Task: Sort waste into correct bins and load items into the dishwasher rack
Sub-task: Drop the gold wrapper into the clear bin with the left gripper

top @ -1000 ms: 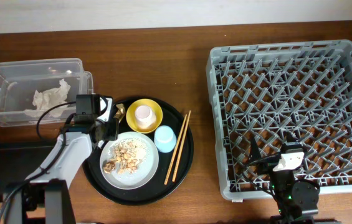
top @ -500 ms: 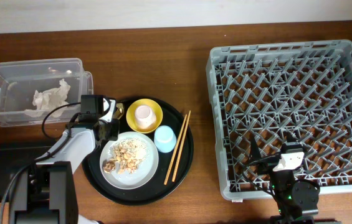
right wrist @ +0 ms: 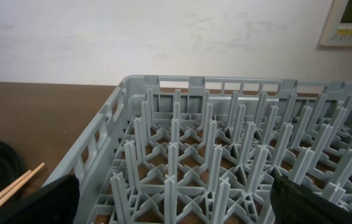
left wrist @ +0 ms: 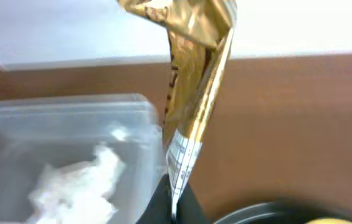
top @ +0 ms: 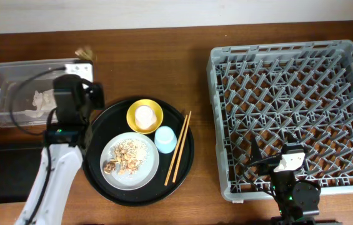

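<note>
**Left arm holds a gold wrapper by the clear box**

The left arm slants up from its base at the near left edge, its wrist above the gap between the clear box [top: 20, 119] and the round tray [top: 185, 156]. The left gripper [left wrist: 173, 202] is pinched tight on the bottom end of a gold wrapper [left wrist: 194, 68]. The wrapper stands out past the fingers, and its free end is at the box's far right corner. From where I look, I cannot tell whether it is over the box or just outside it.

The right arm sits low at the near edge of the rack [top: 288, 47]. The right gripper [right wrist: 182, 205] is spread wide and holds nothing, pointing across the pegs.

By count:
- One napkin [top: 39, 99] lies in the box.
- One flat black tray [top: 4, 172] sits at the near left.
- The round tray carries one yellow bowl [top: 131, 115] with one cream cup [top: 145, 115] in it.
- Also on it are one blue cup [top: 165, 139] and two chopsticks [top: 178, 148] lying side by side.
- One plate [top: 135, 180] is there too, bearing a heap of scraps [top: 126, 155].
</note>
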Controlling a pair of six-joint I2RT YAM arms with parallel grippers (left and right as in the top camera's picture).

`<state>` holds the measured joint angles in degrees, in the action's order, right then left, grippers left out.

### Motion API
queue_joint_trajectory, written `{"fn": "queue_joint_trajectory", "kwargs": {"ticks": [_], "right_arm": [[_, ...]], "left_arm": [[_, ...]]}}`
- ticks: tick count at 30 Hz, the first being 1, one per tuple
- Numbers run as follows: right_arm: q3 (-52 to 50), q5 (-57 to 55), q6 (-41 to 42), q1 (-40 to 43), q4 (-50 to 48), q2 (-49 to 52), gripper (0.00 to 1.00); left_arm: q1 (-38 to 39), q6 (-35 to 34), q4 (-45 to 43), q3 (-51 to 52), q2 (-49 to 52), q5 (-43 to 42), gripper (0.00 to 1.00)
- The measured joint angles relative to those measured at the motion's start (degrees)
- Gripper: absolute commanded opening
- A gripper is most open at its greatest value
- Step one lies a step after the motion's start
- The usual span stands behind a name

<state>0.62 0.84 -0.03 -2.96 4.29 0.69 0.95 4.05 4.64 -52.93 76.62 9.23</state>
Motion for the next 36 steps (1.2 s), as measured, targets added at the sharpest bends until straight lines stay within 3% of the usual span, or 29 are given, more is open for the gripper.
{"fn": "queue_joint_trajectory", "kwargs": {"ticks": [2,6,9,15,17,20,21,29,32,36], "right_arm": [[0.0,0.0,0.0,0.0,0.0,0.0,0.98],[0.0,0.0,0.0,0.0,0.0,0.0,0.98],[0.0,0.0,-0.02,0.0,0.0,0.0,0.98],[0.0,0.0,-0.04,0.0,0.0,0.0,0.98],[0.0,0.0,0.0,0.0,0.0,0.0,0.98],[0.0,0.0,0.02,0.0,0.0,0.0,0.98],[0.0,0.0,-0.04,0.0,0.0,0.0,0.98],[0.0,0.0,-0.02,0.0,0.0,0.0,0.98],[0.0,0.0,-0.04,0.0,0.0,0.0,0.98],[0.0,-0.02,-0.02,0.0,-0.02,0.04,0.98]], "left_arm": [[0.0,-0.26,-4.66,-0.31,-0.98,7.91,0.0],[-1.73,-2.4,-10.97,-0.2,0.68,13.27,0.0],[-4.85,-8.35,-15.65,-0.22,3.02,15.65,0.0],[-11.3,-25.0,-16.76,-0.22,9.68,17.2,0.03],[-12.9,-29.03,-17.16,-0.22,11.47,17.18,0.25],[-14.03,-32.11,-18.69,-0.22,12.17,17.18,0.87],[-14.27,-33.09,-20.02,-0.22,12.17,17.2,0.96],[-14.43,-35.19,-22.34,-0.22,11.56,14.49,0.99],[-14.43,-35.21,-17.46,-0.17,7.74,10.84,0.99],[-14.43,-35.32,-3.17,-0.28,-5.46,3.34,0.99]]}}
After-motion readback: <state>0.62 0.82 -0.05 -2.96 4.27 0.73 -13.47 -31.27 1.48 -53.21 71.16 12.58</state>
